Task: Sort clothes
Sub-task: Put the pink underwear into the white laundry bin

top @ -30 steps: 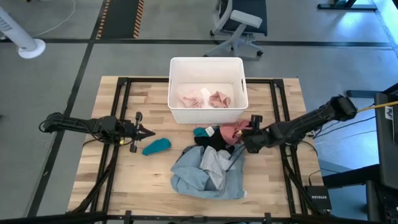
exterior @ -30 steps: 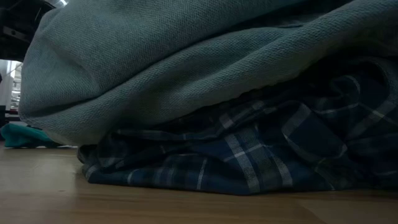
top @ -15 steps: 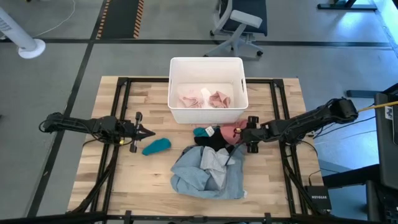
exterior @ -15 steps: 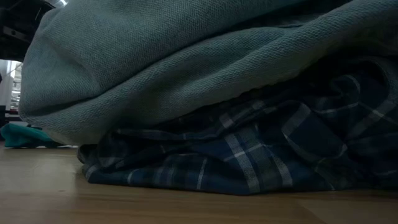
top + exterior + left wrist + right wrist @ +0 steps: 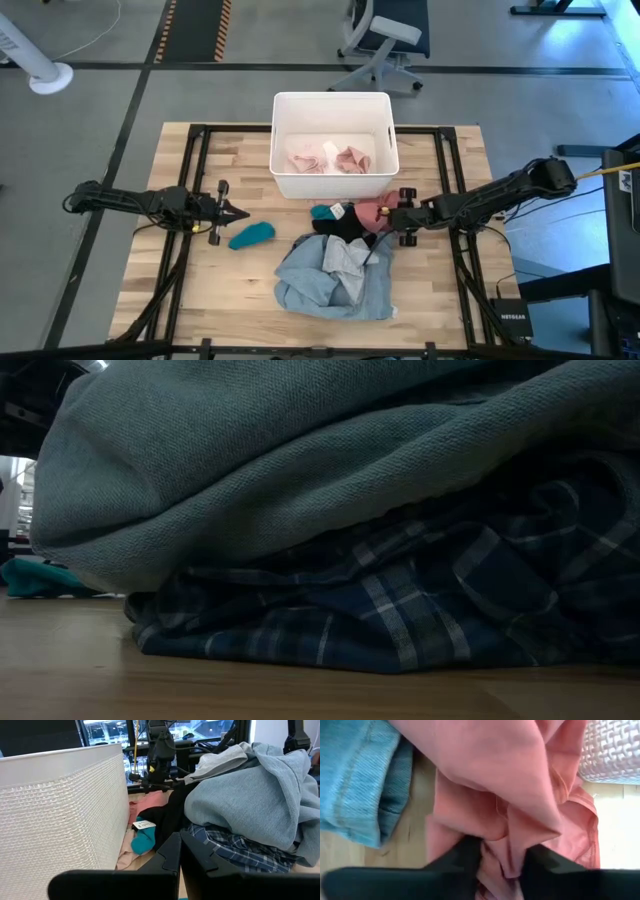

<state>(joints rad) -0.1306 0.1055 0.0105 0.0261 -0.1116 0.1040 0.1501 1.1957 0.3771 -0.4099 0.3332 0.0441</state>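
A pile of clothes lies at the table's middle: a grey-blue shirt [image 5: 335, 278] over a plaid shirt [image 5: 400, 610], with a black piece [image 5: 350, 228], a small teal piece [image 5: 324, 211] and a pink piece [image 5: 370, 210] on its far side. Another teal piece [image 5: 251, 235] lies alone to the left. My right gripper [image 5: 386, 218] slants down onto the pink piece and is shut on it. My left gripper [image 5: 238, 212] stays level at the left, shut on nothing. My right gripper pinches a bunched fold of the pink piece [image 5: 502, 862] between its two fingers [image 5: 462, 865], several layers gathered in the gap. It comes slanting down from the table's right side. The pink piece lies slack on the table and against the pile.
A white bin [image 5: 333, 182] stands just beyond the pile at the far middle, with pink and pale pieces inside. Its woven wall [image 5: 612, 750] is close beside the right gripper. Bare wood shows at the near left and along the right edge.
My right gripper has come down onto the pink piece, tipping steeper. The pile and the left arm have kept still.
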